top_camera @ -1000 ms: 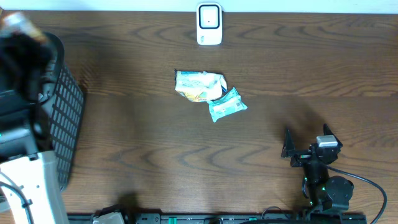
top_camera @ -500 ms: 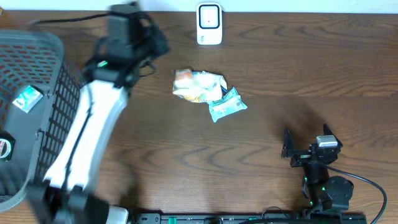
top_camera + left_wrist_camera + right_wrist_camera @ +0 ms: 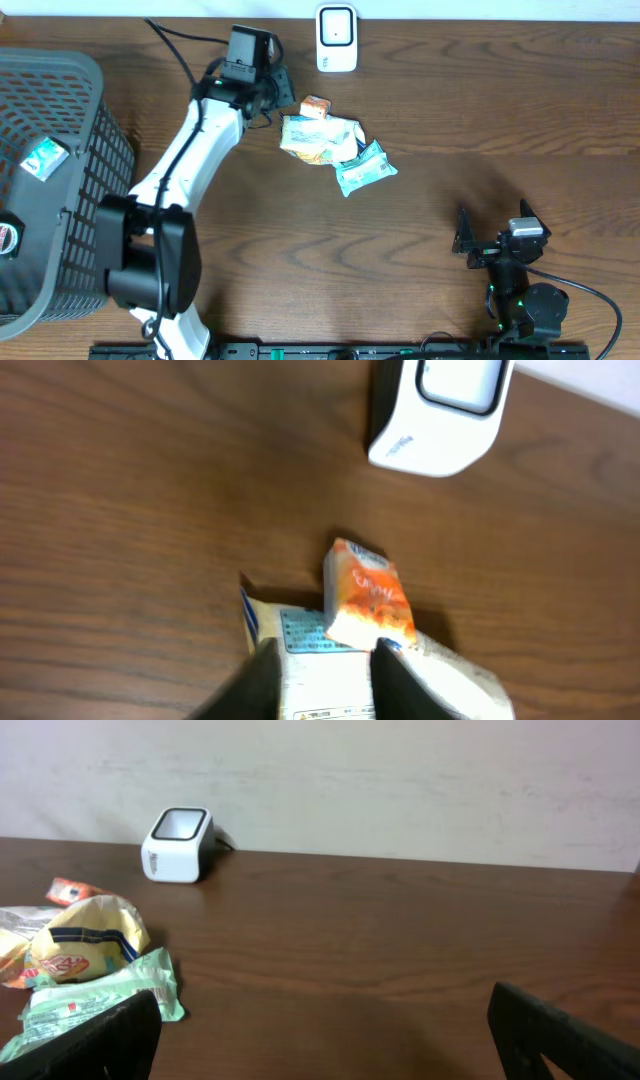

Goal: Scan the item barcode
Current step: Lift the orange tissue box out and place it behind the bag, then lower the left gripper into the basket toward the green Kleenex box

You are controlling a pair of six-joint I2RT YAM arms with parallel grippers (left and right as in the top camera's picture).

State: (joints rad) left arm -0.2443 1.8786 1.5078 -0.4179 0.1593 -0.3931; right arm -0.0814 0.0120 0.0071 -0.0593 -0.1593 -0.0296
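Left wrist view, orange packet (image 3: 368,598) just beyond left jaws, slightly apart, right jaws wide apart

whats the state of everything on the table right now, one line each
scanner: upright at the far edge
orange packet: lying loose, against the yellow bag
yellow bag: crumpled, lying on the table
green packet: lying against the yellow bag
basket: upright, items inside
left pincer: open over the yellow bag, holding nothing
right pincer: open wide, empty, away from the items
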